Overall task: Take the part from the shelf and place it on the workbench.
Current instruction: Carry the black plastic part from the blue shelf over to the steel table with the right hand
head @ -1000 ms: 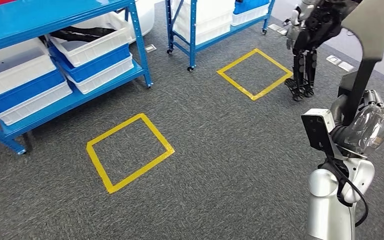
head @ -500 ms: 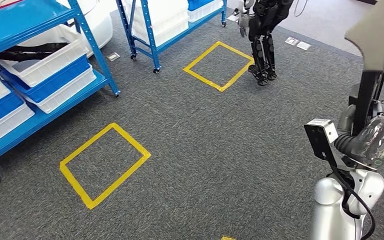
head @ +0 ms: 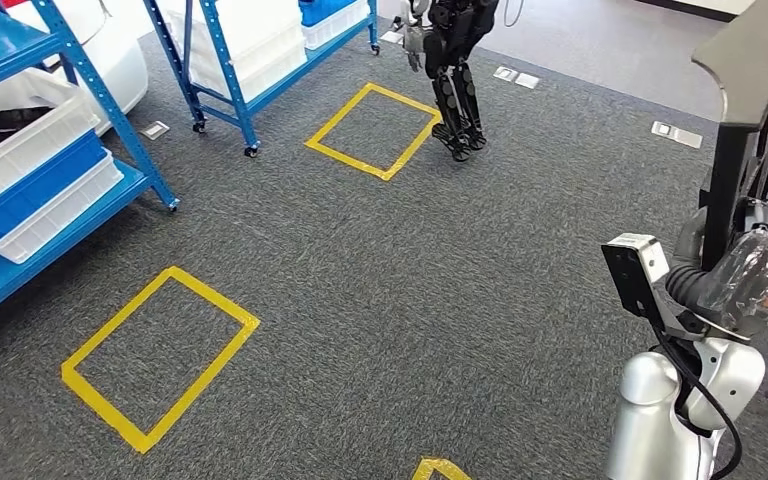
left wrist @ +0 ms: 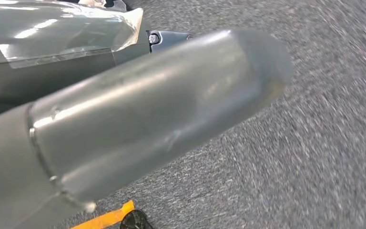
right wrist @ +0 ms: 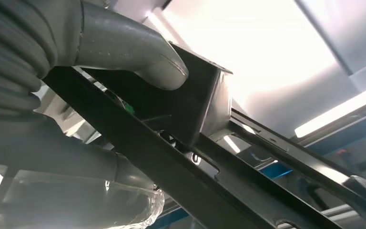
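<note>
Over grey carpet, the right hand (head: 750,275) grips the black part (head: 745,130) upright — left hand's (left wrist: 124,124) fingers unclear, cannot tell. Blue shelf (head: 20,150) has slid further left since earlier — camera turning, part unmoved in hand.

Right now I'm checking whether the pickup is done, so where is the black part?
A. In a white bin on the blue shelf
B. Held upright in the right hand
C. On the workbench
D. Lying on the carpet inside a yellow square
B: the right hand grips the black part, which stands up from it over the carpet, and the right wrist view shows the thumb pressed on the part.
</note>
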